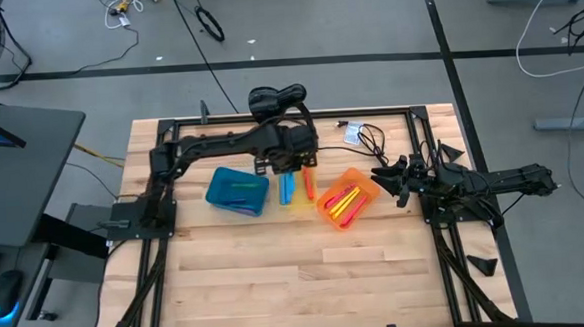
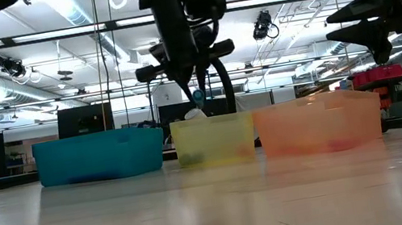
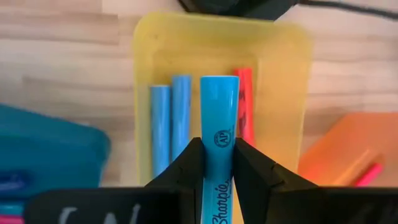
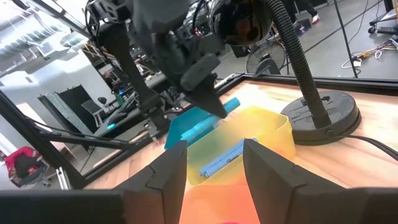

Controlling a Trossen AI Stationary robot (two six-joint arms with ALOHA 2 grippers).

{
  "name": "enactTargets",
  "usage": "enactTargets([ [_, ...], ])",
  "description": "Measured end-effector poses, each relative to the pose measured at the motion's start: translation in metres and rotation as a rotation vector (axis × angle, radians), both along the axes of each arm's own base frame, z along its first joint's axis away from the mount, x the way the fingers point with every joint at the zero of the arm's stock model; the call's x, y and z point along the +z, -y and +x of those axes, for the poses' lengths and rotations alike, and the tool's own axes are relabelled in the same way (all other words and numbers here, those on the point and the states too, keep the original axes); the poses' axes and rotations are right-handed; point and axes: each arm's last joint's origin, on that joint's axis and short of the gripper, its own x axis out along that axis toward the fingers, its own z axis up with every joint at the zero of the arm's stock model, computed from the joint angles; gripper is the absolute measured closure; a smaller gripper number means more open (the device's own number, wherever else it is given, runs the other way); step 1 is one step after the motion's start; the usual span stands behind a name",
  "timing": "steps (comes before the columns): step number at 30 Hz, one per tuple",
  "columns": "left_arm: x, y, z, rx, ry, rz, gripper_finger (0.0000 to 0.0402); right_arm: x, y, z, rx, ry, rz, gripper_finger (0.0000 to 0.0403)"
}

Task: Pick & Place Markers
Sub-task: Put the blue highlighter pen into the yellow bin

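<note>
My left gripper (image 3: 217, 163) hangs over the yellow bin (image 3: 143, 74) at the table's middle (image 1: 288, 166), shut on a blue marker (image 3: 219, 112). Two blue markers (image 3: 170, 124) and a red-pink one (image 3: 244, 106) lie flat on that bin's floor. More markers lie in the blue bin (image 1: 238, 191) and in the orange bin (image 1: 365, 185). My right gripper (image 4: 214, 168) is open and holds nothing. It waits in the air to the right of the orange bin (image 1: 388, 181). My left gripper pinches the blue marker between its two fingers (image 3: 189, 165), on the barrel near the printed name (image 3: 219, 146). The fingers come from above, slanting. The marker is lifted clear over the yellow bin, its blunt end (image 3: 219, 79) sticking out past the fingertips.
The three bins stand in a row across the table's middle: blue (image 2: 98, 156), yellow (image 2: 214, 139), orange (image 2: 317, 122). A black lamp-like stand with a round base (image 4: 320, 115) sits behind the yellow bin. Bare wood lies toward the near edge (image 1: 298, 273).
</note>
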Motion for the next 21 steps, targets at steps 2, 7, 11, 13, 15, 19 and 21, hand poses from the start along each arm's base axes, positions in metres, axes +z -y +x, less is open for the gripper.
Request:
enactTargets([
  [2,0.0,-0.005,0.003,0.011,0.008,0.003,0.0336,0.0,0.0,0.0,0.0,0.0,0.0,0.0243],
  [7,-0.002,-0.009,0.008,0.011,0.012,0.014,0.0336,0.0,0.0,0.0,0.0,0.0,0.0,0.0243],
  [11,-0.001,-0.009,0.008,0.024,0.015,0.028,0.0336,0.0,0.0,0.0,0.0,0.001,0.0,0.0243],
  [13,-0.002,-0.006,0.009,0.027,0.027,0.03,0.0336,0.0,0.0,0.0,0.0,0.001,0.0,0.0243],
  [15,-0.01,-0.004,0.013,0.037,0.026,0.034,0.0336,0.0,0.0,0.0,0.0,0.001,0.0,0.0243],
  [19,-0.028,0.002,0.019,0.023,-0.007,0.014,0.0336,0.0,0.0,0.0,0.0,0.0,0.0,0.0243],
  [21,-0.034,0.004,0.023,0.016,-0.01,0.012,0.0336,0.0,0.0,0.0,0.0,0.0,0.0,0.0243],
])
